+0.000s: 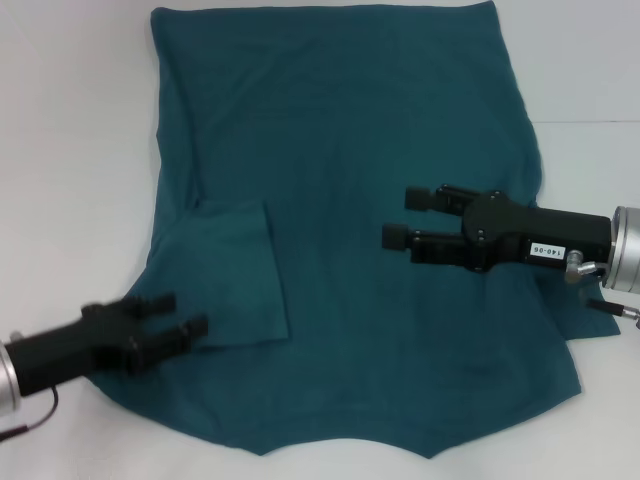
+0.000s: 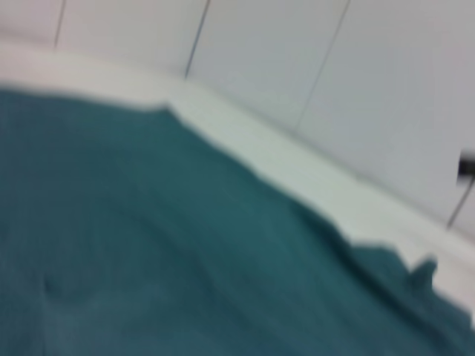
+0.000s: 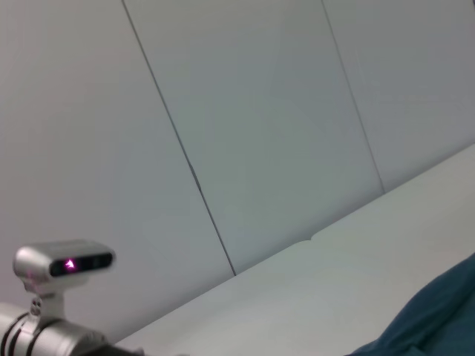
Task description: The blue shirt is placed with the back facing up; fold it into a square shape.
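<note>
The blue shirt (image 1: pixel 350 200) lies spread over the white table, its straight hem at the far edge. Its left sleeve (image 1: pixel 235 270) is folded inward onto the body. My left gripper (image 1: pixel 180 315) is open, low over the shirt's near left part, just beside the folded sleeve. My right gripper (image 1: pixel 405 217) is open and empty, held above the shirt's right half, fingers pointing left. The shirt fills the lower left part of the left wrist view (image 2: pixel 148 245). A corner of the shirt shows in the right wrist view (image 3: pixel 438 319).
The white table (image 1: pixel 70 150) shows bare on the left and at the far right (image 1: pixel 590 90). A white panelled wall (image 3: pixel 260 111) stands behind it. The left arm's wrist camera (image 3: pixel 63 263) shows in the right wrist view.
</note>
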Robot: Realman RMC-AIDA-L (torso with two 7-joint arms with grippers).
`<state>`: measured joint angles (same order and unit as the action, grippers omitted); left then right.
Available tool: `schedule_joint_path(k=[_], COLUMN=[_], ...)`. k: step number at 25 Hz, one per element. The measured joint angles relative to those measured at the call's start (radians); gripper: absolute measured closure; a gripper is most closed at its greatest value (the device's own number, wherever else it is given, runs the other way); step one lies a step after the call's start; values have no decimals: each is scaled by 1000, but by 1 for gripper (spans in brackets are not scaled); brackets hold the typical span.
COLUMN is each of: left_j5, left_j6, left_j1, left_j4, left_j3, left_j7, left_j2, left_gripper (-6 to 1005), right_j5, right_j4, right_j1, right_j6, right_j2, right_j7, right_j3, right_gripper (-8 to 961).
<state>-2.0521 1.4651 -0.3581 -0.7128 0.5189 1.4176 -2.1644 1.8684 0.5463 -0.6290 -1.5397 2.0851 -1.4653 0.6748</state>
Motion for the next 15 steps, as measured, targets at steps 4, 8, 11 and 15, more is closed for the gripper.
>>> schedule_joint_path(k=[4,8,11,15], left_j5=[115,212,243,243], left_j6=[39,62,66,67], left_j1=[-6,-7,-8,-10], left_j4=[-4,9,27,33], left_j3=[-16,-16,-17,8], left_j7=[-38,-79,-110,-137], left_j2=[2,2,2,2], left_gripper=[463,376,310,127], right_j5=[0,0,-1,1], right_j4=[8,17,42,82], right_j1=[4,19,37,64], right_j6=[10,6,8,22], right_j2=[-8,-18,-17,-19], right_j7=[-51,-114,-171,-292], right_j3=[-1,-2,-3,-3], right_gripper=[61,62,62,62])
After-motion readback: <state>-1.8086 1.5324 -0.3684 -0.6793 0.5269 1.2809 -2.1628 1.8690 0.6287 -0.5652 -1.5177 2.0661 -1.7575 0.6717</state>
